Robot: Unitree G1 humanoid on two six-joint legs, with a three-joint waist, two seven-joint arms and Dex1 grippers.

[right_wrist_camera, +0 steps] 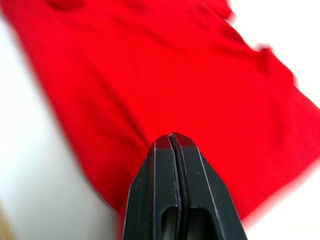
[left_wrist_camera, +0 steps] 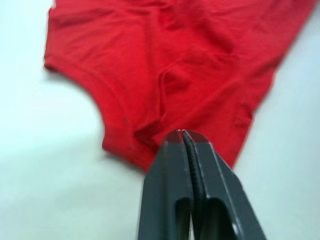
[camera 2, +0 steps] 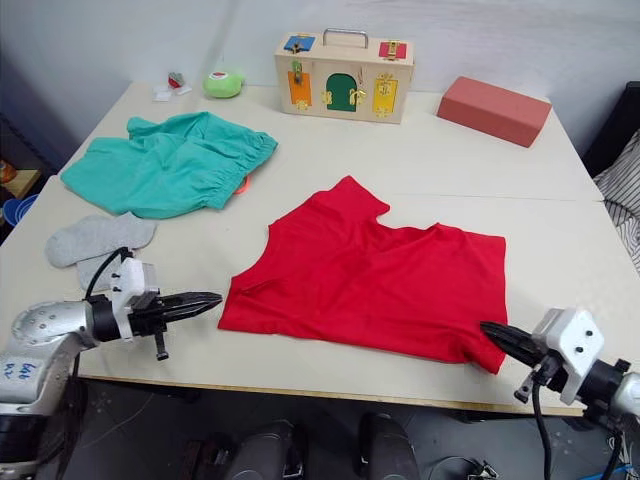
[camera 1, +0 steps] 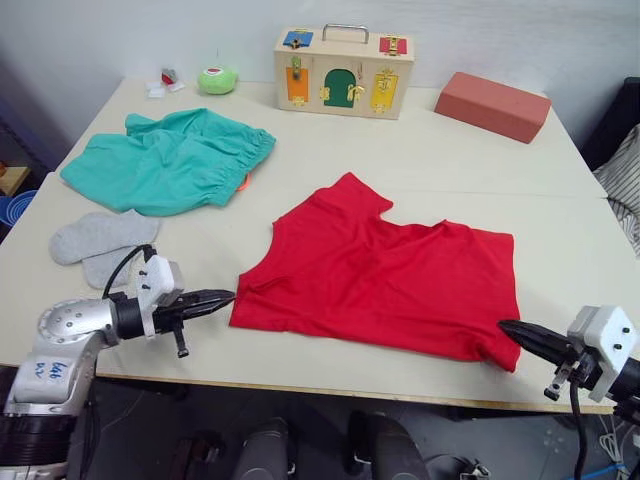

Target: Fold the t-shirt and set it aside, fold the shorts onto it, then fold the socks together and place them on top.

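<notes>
Near the tabletop's (camera 1: 420,165) front edge, the left gripper (camera 1: 222,297) and right gripper (camera 1: 508,329) are pressed closed, empty, at opposite ends of the t-shirt (camera 1: 390,270). Socks (camera 1: 100,242) lie left; shorts (camera 1: 170,160) behind.

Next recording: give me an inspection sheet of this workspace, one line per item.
Surface: pale table, seam across it.
Job's things: red t-shirt partly folded near the front edge; teal shorts crumpled at rear left; grey socks overlapping, front left.
Clutter: wooden latch box, salmon block, green round toy, small bits beside it.
Grippers: left claw shut at the shirt's left corner; right claw shut at its right corner.
Cables: black cable on left wrist.
Surroundings: white wall behind.
</notes>
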